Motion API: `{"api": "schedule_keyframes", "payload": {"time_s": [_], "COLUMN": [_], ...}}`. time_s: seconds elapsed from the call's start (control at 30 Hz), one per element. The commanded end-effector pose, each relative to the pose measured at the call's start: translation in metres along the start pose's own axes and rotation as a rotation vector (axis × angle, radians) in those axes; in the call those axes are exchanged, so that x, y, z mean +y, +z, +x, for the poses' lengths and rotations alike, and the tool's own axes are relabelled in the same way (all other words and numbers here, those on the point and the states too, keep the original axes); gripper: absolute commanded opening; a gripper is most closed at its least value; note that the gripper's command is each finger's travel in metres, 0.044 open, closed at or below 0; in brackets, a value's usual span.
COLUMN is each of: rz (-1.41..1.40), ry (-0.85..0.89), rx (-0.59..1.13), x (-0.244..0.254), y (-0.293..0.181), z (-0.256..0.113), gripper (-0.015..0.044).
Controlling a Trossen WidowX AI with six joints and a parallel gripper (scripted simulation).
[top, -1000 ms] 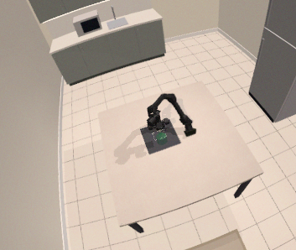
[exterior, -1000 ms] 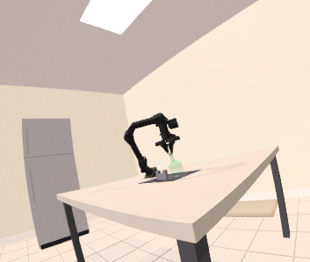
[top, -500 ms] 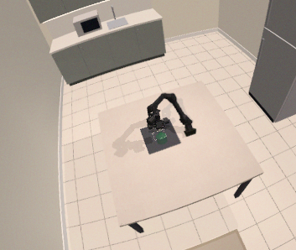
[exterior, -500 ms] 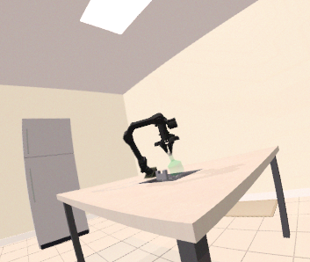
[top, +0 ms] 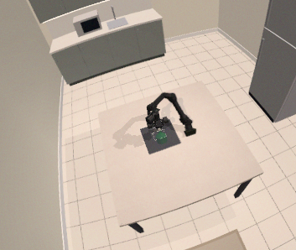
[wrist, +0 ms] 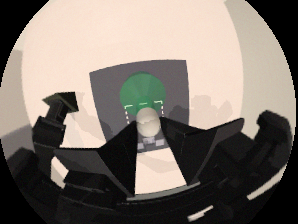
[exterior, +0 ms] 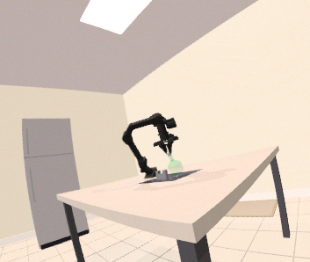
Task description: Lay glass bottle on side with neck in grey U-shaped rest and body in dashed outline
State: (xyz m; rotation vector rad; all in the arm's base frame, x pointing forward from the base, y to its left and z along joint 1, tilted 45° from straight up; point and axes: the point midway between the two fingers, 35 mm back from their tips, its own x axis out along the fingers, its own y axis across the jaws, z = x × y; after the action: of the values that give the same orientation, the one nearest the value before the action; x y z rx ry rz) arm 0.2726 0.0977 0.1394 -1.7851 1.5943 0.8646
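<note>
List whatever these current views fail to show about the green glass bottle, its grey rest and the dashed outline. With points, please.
- Underside of the green glass bottle [top: 161,138] [exterior: 175,166] [wrist: 142,90]: whether it touches the dark mat [top: 150,148] [exterior: 189,174] [wrist: 105,85] is too small to tell, exterior view.
- Outline's full course: partly covered by the bottle, wrist view.
- Grey U-shaped rest [exterior: 161,175]: its slot is too small to make out, exterior view.
</note>
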Motion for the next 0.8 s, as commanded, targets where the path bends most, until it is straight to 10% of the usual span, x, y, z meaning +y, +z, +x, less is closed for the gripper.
{"api": "schedule_keyframes", "payload": {"time_s": [0.0,0.77], "rz": [0.001,-0.008], "ry": [-0.001,0.002], "rx": [0.006,-0.024], "x": [0.0,0.0], "y": [-0.01,-0.025], "z": [0.0,0.0], "gripper": [0.0119,0.0119]}}
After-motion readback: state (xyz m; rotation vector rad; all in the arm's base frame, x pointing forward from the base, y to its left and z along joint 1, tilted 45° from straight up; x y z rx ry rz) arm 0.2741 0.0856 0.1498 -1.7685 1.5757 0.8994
